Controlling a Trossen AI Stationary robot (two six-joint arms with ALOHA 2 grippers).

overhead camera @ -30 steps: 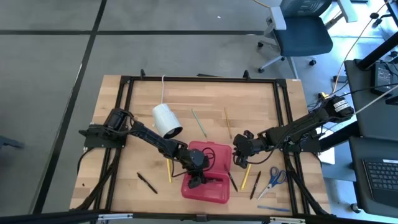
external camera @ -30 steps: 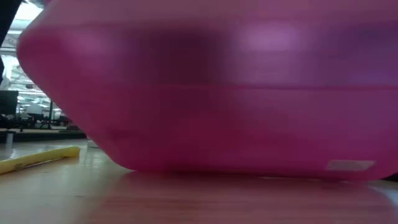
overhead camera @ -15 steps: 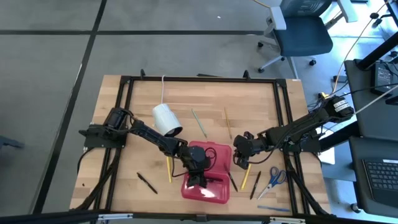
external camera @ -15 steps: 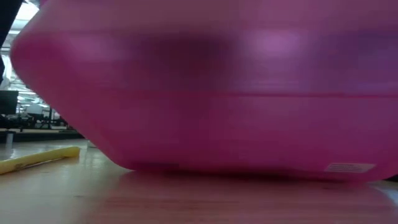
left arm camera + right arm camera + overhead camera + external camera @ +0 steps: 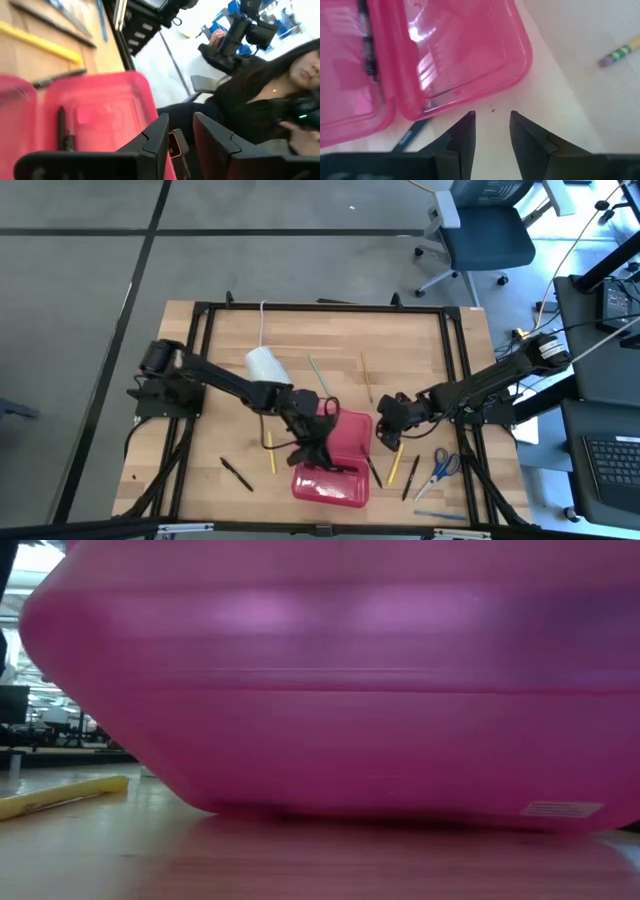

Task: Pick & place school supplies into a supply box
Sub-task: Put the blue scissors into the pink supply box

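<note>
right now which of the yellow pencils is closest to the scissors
The yellow pencil lying just right of the supply box, beside the black pen, is closest to the scissors. The other yellow pencil lies left of the box.

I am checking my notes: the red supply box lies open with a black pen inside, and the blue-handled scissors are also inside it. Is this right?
Not quite. The supply box is open with a black pen inside, but the high view shows the blue-handled scissors lying on the table, to the right of the box, not inside it.
</note>
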